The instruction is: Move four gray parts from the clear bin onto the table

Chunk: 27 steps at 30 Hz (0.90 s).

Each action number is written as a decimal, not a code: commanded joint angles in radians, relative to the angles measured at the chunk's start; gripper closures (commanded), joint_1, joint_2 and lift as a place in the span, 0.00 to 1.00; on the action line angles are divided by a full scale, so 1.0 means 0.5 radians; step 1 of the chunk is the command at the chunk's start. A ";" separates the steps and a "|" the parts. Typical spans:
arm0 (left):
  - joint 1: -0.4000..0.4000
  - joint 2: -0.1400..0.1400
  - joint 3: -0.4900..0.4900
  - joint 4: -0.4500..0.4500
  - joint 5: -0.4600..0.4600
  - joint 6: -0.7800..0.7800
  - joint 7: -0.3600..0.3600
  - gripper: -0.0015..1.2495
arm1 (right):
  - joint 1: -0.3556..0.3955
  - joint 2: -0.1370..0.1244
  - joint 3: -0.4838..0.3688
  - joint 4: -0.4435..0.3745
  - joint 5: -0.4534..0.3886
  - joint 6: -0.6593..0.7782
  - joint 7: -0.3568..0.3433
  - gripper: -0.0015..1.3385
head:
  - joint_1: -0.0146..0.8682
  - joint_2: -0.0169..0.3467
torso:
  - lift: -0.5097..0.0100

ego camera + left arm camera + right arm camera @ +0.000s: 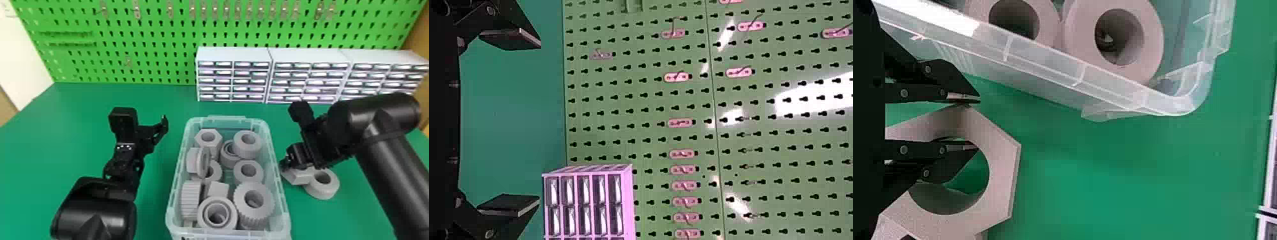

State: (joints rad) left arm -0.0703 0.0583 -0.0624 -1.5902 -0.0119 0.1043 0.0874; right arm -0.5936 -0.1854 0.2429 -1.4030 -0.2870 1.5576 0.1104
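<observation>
From my station I have the right hand (977,123) clenched on the hexagonal gray nut (1003,172), one finger inside the hole and the other along the outer edge. In the head view that nut is right of center, outside the clear bin (281,188) and just beside a gray ring (322,192) lying on the green desk (79,127). The left hand (539,122) is released, parked on the left of the head view with its fingers wide apart.

I'd call this the placing of one part. If that ring came from the bin, this nut would make two of four, leaving two more to pick.

I take the nut for rigid, fairly light plastic; it should not flex or dent, but the smooth faces could slip. The thick wall is my place to hold, pinched squarely across hole and outer edge. Letting go calls for a low, level set-down and a small opening, or the finger in the hole may drag it or nudge the ring. For the big gear (241,204), lower right in the bin, I'd pinch its wall too, minding its crowded neighbors.
</observation>
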 commanded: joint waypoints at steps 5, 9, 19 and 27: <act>-0.004 0.000 -0.001 0.002 0.002 0.000 0.000 0.15 | 0.009 -0.007 0.020 0.060 -0.024 -0.029 0.000 0.76 | 0.80 0.24 | 0.88; -0.004 0.000 -0.001 0.002 0.002 0.000 0.000 0.15 | 0.009 -0.007 0.036 0.088 -0.027 -0.035 0.000 0.76 | 0.80 0.24 | 0.88; -0.004 0.000 0.002 0.002 0.005 0.000 0.000 0.15 | -0.022 -0.004 0.063 0.100 -0.067 -0.053 0.000 0.76 | 0.80 0.24 | 0.88; -0.004 0.000 -0.001 0.005 0.008 0.000 0.000 0.15 | -0.058 0.009 0.158 0.100 -0.086 -0.066 0.000 0.76 | 0.80 0.24 | 0.88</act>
State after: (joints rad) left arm -0.0721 0.0583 -0.0617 -1.5891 -0.0084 0.1043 0.0874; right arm -0.6186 -0.1839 0.3010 -1.3536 -0.3238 1.5278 0.1099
